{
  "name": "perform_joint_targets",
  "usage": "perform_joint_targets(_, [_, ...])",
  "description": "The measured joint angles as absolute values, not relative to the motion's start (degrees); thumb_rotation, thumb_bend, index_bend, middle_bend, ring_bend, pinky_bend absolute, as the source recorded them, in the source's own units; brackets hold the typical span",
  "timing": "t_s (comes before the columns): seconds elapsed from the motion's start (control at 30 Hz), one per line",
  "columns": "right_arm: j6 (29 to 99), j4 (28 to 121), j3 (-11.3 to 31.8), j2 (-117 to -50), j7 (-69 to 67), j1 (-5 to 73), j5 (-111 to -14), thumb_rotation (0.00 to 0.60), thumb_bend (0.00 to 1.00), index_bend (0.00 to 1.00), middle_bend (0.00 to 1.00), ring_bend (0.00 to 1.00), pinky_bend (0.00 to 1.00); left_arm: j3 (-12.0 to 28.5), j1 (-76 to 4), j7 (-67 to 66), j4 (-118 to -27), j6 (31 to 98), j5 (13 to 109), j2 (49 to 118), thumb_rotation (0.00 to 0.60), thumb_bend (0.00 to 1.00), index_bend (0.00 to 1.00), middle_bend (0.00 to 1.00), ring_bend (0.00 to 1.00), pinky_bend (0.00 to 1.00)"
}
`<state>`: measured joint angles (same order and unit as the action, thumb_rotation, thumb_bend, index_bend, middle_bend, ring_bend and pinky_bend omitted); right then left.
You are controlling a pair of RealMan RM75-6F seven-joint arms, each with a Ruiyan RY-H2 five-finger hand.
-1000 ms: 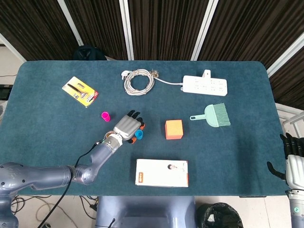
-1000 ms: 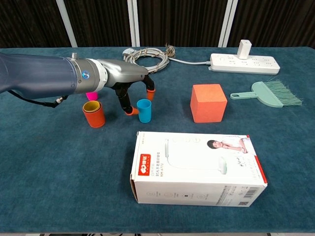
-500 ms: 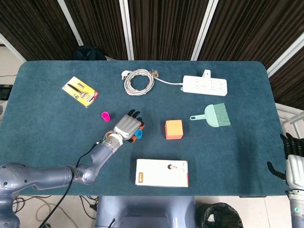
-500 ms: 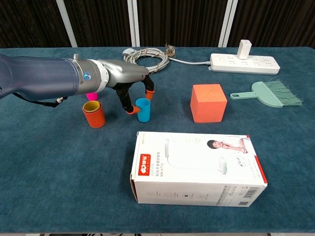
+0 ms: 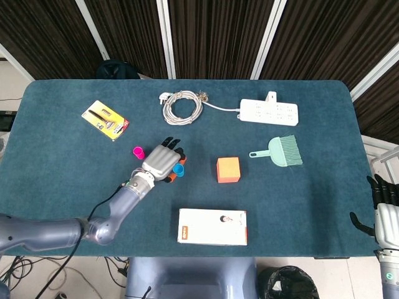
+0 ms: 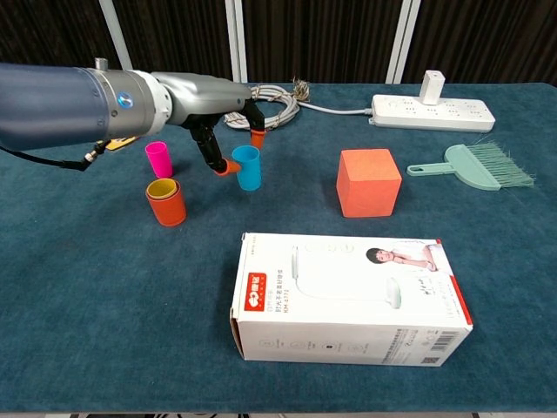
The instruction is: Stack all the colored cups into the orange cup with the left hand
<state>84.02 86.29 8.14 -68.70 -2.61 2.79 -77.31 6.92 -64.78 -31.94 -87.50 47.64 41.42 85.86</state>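
Note:
My left hand (image 6: 213,94) pinches the blue cup (image 6: 248,167) between orange-tipped fingertips (image 6: 224,167) and holds it lifted a little off the cloth. From the head view, the left hand (image 5: 159,163) has the blue cup (image 5: 179,169) at its right edge. The orange cup (image 6: 166,205) stands upright to the lower left of the hand, with a yellow cup (image 6: 163,188) nested inside. The pink cup (image 6: 158,159) stands just behind it. My right hand (image 5: 383,212) hangs off the table's right edge, holding nothing, fingers apart.
An orange cube (image 6: 369,181) sits right of the blue cup. A white carton (image 6: 348,296) lies near the front edge. A coiled cable (image 5: 182,107), power strip (image 5: 269,112), green brush (image 5: 280,151) and yellow packet (image 5: 105,119) lie farther back.
The left hand closed its fingers on the blue cup, then lifted it and carried it slightly back and left. The pink cup now shows in the chest view.

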Motion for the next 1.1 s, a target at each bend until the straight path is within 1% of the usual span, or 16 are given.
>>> perform_joint_targets(0.23, [84.2,86.58,8.12,-68.65,-2.49,2.74,-77.47,0.6,0.34,0.09,0.04,0.09,0.04,5.29,-59.66,-29.21,-96.71,52.45,46.99,76.79,0.6,0.35,0.45,0.26,0.0,0.0])
perform_joint_targets(0.33, [84.32,86.75,8.07,-68.64,-2.34,2.72,-77.61,0.6,0.34,0.09,0.04,0.09,0.04,4.18,-57.24,-27.49,-99.28,53.93,49.61,73.59,0.6,0.35,0.45,0.26,0.0,0.0])
perform_joint_targets(0.47, [84.43,86.93,7.99,-68.64,-2.09,2.69,-77.76,0.6,0.34,0.09,0.04,0.09,0.04,2.34,-54.94,-25.63,-100.68,54.46,52.16,71.0,0.6,0.35,0.44,0.26,0.0,0.0])
perform_joint_targets(0.73, [84.77,87.2,8.01,-68.57,-1.86,2.6,-77.91,0.6,0.34,0.09,0.04,0.09,0.04,1.16,-53.05,-23.32,-100.19,53.93,55.0,70.37,0.6,0.35,0.45,0.26,0.0,0.0])
perform_joint_targets(1.1, [85.1,87.33,8.11,-68.39,-2.01,2.46,-77.96,0.6,0.34,0.09,0.04,0.09,0.04,0.44,-51.94,-22.47,-97.11,52.68,56.58,72.67,0.6,0.35,0.45,0.26,0.0,0.0])
